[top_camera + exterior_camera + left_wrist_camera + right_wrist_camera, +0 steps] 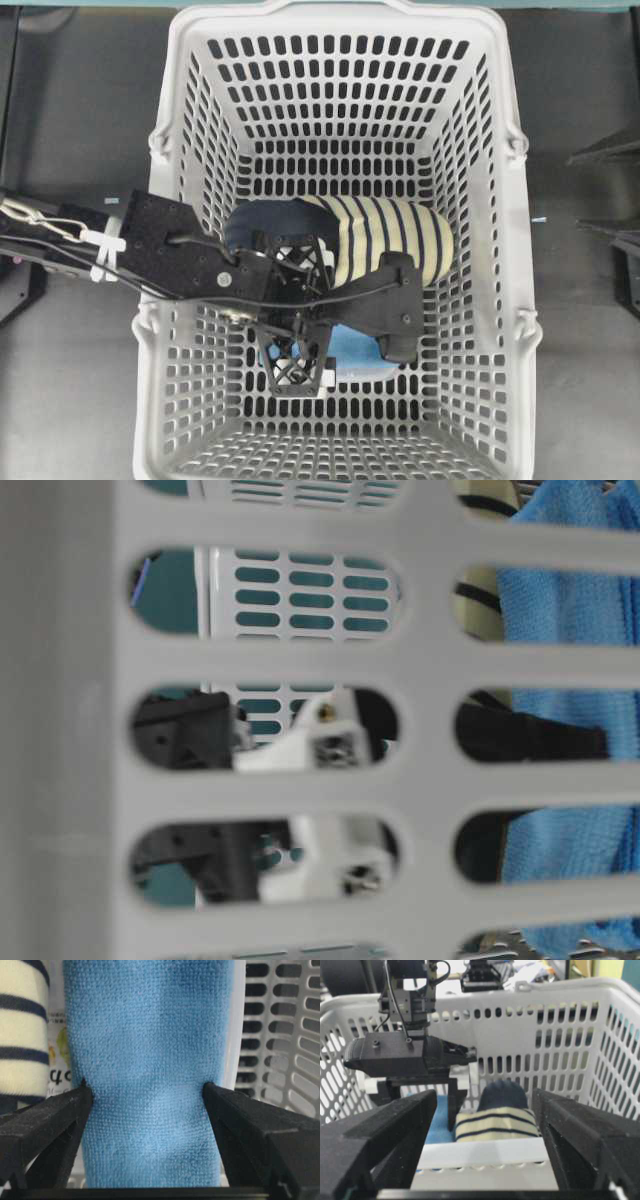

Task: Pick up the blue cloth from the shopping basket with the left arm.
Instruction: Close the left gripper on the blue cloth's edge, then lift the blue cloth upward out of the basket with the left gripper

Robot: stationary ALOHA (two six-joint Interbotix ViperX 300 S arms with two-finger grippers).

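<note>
The light-grey shopping basket fills the overhead view. The blue cloth lies low in it, draped over a clear plastic box, and also shows in the left wrist view and at table level. My left gripper is down inside the basket and open. Its fingers straddle the cloth and the tips touch its two side edges. The arm hides most of the cloth from above. My right gripper is open and empty outside the basket's right wall.
A navy and cream striped slipper lies beside the cloth, touching the left gripper's far side. The clear box's labelled edge shows between cloth and slipper. The slotted basket wall is close on the cloth's other side.
</note>
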